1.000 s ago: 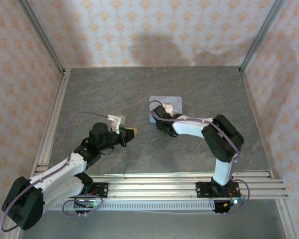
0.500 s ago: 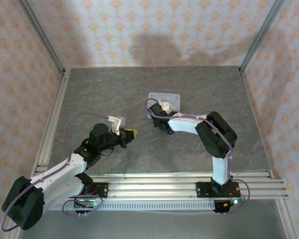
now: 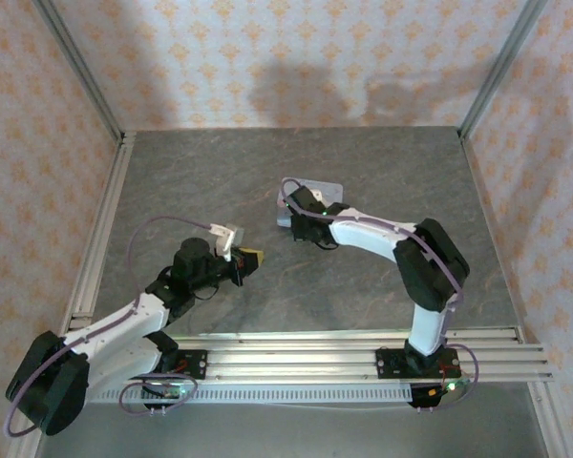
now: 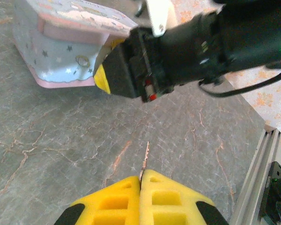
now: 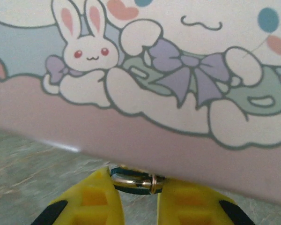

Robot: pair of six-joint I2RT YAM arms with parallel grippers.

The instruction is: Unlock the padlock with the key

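Observation:
The key [image 4: 145, 157] is a thin pale sliver sticking out ahead of my left gripper [image 4: 141, 177], whose yellow jaws are shut on it well above the table. In the top view the left gripper [image 3: 251, 258] hovers left of centre. The padlock [image 5: 131, 180], tiny and dark blue with a shiny shackle, hangs at the front edge of the pale-blue tin [image 5: 178, 93]. My right gripper [image 5: 135, 176] is shut on it, one yellow finger against each end. From above, the right gripper [image 3: 298, 227] sits at the tin's [image 3: 327, 189] near-left edge.
The tin [image 4: 61, 51] lies ahead and right of the left gripper, with the right arm's black wrist [image 4: 178, 47] just beyond it. Aluminium rails [image 3: 363, 348] run along the near edge and patterned walls [image 3: 38, 143] enclose the grey table [image 3: 191, 181].
The right arm swung left towards the tin's near-left edge and its jaws narrowed onto the padlock. The left arm has barely moved and still holds the key.

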